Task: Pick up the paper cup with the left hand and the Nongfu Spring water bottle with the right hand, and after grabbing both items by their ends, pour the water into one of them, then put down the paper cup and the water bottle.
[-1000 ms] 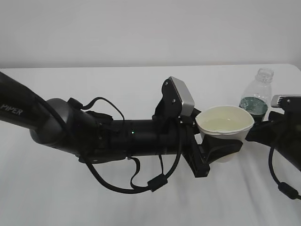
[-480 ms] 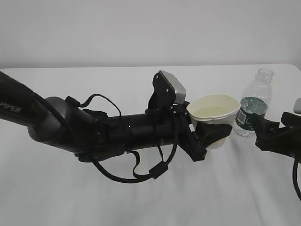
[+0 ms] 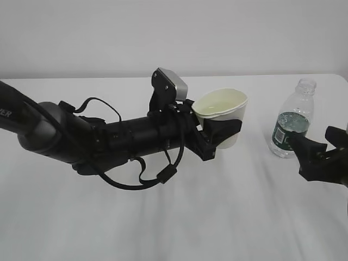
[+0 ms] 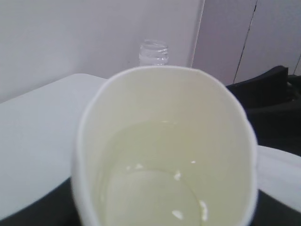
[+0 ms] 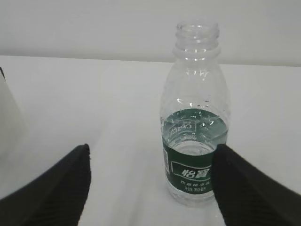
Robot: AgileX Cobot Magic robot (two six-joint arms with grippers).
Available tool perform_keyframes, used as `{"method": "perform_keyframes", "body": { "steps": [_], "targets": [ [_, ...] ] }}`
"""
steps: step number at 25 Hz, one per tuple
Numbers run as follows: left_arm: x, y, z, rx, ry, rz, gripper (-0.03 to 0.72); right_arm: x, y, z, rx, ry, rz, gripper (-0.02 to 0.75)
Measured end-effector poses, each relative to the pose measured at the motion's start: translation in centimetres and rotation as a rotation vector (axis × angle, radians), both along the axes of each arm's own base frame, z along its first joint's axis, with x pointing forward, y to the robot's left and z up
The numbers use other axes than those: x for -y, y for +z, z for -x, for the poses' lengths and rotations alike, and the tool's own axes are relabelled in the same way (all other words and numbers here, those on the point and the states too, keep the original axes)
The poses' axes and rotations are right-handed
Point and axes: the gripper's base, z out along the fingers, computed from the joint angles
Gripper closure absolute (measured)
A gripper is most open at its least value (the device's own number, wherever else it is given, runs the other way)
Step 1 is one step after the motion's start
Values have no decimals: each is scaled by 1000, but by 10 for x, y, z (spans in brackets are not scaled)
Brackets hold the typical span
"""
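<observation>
Exterior view: the paper cup (image 3: pixel 222 116) sits clamped in the left hand (image 3: pixel 216 134), its black fingers (image 3: pixel 223 130) pinching the cup's lower wall so that the rim is squeezed slightly out of round. Cup and gripper are raised above the white table (image 3: pixel 174 217), with the black arm reaching in from the cup's left and a grey box (image 3: pixel 171 84) on the wrist just left of the rim. The cup stands close to upright, mouth upward, and a pale pool of water (image 3: pixel 217 102) shows inside it.

To the cup's right, well apart from it, the water bottle (image 3: pixel 292 120) stands upright on the table — capless, with its dark green label band low on the body. The right hand (image 3: pixel 321 157) is further right of the cup still, beside and just in front of the bottle, touching nothing.

Left wrist view looks at a slant into the cup (image 4: pixel 164 150): water (image 4: pixel 150 193) covers the bottom, and the bottle's open neck (image 4: pixel 153 52) rises beyond the far rim.

Right wrist view shows the two black fingers (image 5: pixel 51 188) spread wide, one on each side of the bottle (image 5: pixel 195 117) and clear of it; the bottle's water (image 5: pixel 195 129) reaches roughly to the top of the label, and the cup's white wall (image 5: pixel 9 122) shows at the left edge.
</observation>
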Motion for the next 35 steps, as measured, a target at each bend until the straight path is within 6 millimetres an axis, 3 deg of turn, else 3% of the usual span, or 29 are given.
{"method": "perform_keyframes", "body": {
  "steps": [11,20,26,35],
  "targets": [
    [-37,0,-30,2,105,18,274,0,1,2,4,2,2,135],
    [-84,-24,-24,-38,186,-17,274,0,1,2,4,2,2,139],
    [-117,-24,-24,-51,319,-31,274,0,1,2,4,9,3,142],
    [-167,-40,-20,-132,568,-65,274,-3,1,2,5,36,9,143]
  ]
}}
